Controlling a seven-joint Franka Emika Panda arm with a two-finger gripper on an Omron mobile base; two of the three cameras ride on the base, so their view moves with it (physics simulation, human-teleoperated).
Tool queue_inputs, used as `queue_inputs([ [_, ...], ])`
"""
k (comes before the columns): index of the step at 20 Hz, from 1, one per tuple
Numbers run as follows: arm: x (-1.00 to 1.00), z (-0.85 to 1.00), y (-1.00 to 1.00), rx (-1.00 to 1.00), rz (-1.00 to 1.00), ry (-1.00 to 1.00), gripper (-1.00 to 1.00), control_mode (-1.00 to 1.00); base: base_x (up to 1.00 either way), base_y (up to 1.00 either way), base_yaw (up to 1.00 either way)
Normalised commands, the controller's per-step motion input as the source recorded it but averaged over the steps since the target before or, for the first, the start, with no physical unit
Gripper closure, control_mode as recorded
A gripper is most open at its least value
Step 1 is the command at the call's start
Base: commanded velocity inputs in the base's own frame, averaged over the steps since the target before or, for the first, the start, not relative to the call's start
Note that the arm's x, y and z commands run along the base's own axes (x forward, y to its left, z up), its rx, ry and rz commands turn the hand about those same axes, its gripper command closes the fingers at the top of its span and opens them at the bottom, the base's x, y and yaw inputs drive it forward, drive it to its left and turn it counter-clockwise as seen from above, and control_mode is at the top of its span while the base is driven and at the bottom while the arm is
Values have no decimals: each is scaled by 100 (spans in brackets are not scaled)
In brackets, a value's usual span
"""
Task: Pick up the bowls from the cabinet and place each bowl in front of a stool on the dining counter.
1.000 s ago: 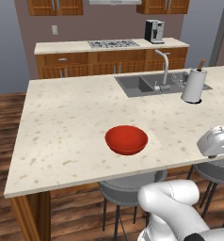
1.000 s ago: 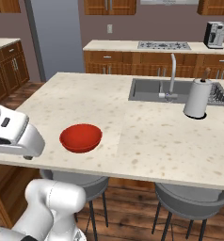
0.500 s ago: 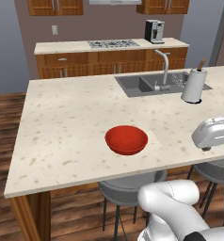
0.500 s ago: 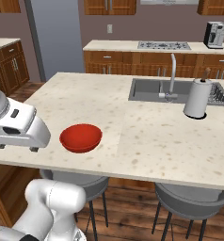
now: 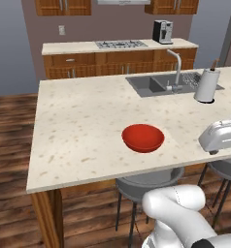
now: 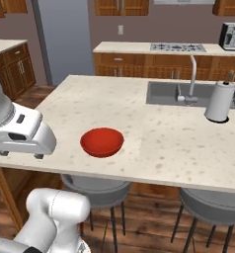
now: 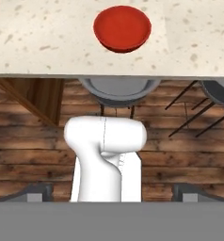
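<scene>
A glossy red bowl (image 5: 142,137) (image 6: 102,142) (image 7: 122,28) rests upright on the beige speckled dining counter (image 5: 83,121) (image 6: 188,143), near its front edge and right above a grey stool (image 5: 149,180) (image 6: 95,187) (image 7: 118,89). My gripper (image 6: 19,155) hangs off the counter's near side, apart from the bowl. Its white hand (image 5: 219,137) faces downward. In the hand view the fingertips (image 7: 36,192) stand wide apart with nothing between them, so the gripper is open and empty.
A second stool (image 5: 224,167) (image 6: 213,205) stands to the right. The island holds an inset sink (image 5: 151,83) with faucet (image 6: 191,79) and a paper towel roll (image 5: 206,85) (image 6: 219,101). Behind it, a back counter (image 5: 117,47) carries a stove and coffee machine (image 5: 162,31), with wall cabinets (image 5: 64,6) above.
The hand has lifted slightly and shifted a little beside the counter's edge. The red bowl has stayed put.
</scene>
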Motion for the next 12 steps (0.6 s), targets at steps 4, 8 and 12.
queue_inputs([
  [4,0,0,0,0,0,0,-100,100,-54,100,13],
  [8,0,0,0,0,0,0,-100,100,-43,100,11],
  [12,0,0,0,0,0,0,-100,100,-18,100,7],
])
